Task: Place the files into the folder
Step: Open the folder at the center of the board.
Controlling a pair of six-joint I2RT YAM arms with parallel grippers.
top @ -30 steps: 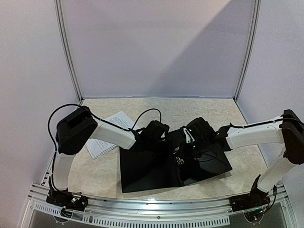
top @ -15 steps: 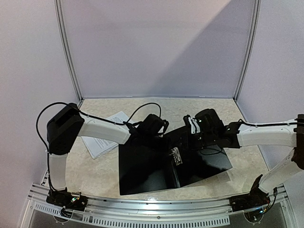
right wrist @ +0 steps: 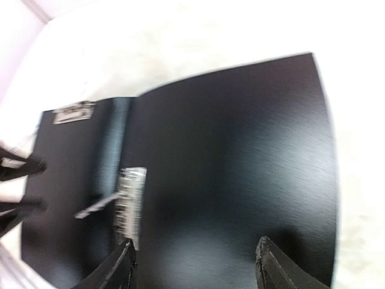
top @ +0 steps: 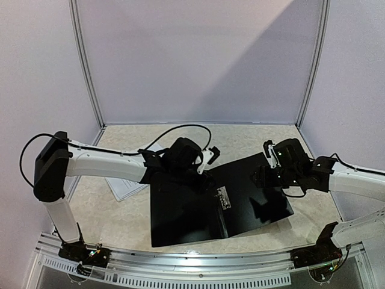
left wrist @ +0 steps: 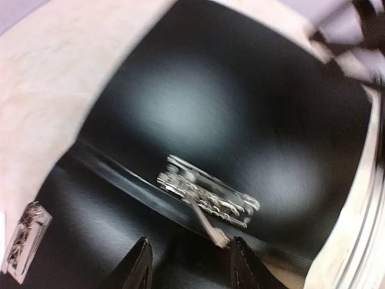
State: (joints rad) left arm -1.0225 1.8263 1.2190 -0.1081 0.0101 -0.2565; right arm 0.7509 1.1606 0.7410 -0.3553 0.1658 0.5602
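Note:
The black folder (top: pixel 252 198) lies open and flat on the table, its metal clip (top: pixel 224 197) beside the spine. The files (top: pixel 123 188), white printed sheets, lie left of the folder, partly hidden under my left arm. My left gripper (top: pixel 198 171) hovers over the folder's back left part. In the left wrist view the left gripper (left wrist: pixel 191 268) is open and empty, with the clip (left wrist: pixel 207 195) just ahead and its lever tip near the right finger. My right gripper (top: pixel 264 174) hangs over the right cover. It (right wrist: pixel 195 265) is open, holding nothing above the folder (right wrist: pixel 228 150).
The table (top: pixel 252 141) is pale and marbled, boxed in by white walls with metal posts (top: pixel 84 66) at the back corners. A metal rail (top: pixel 192 268) runs along the near edge, between the arm bases. A small label (right wrist: pixel 73 112) sits on the folder's left cover.
Both grippers were shut close together over the folder's middle. Both have opened and drawn apart, the left toward the back left, the right toward the right, uncovering the clip.

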